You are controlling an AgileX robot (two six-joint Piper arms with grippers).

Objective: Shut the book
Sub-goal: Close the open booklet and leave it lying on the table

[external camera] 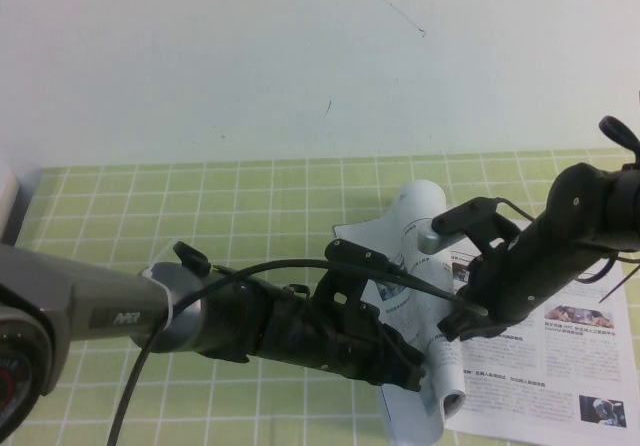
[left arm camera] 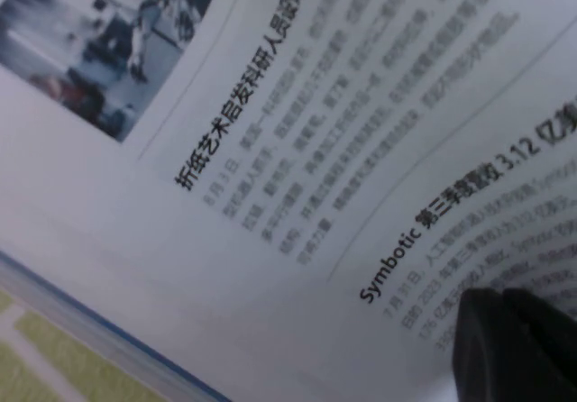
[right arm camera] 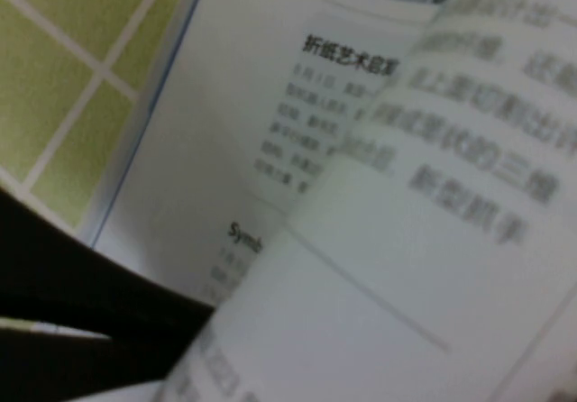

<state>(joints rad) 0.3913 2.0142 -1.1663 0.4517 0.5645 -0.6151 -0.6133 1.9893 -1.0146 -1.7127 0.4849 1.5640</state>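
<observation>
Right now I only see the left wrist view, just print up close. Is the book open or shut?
Observer: Open. The high view shows the book lying on the green mat, one page curled up at its middle.
Operator: Where's the right gripper?
Observer: The right gripper is down at that curled page, reaching in from the right.
Operator: And the left?
Observer: The left gripper is low on the curl's other side, over the book's left half.
</observation>
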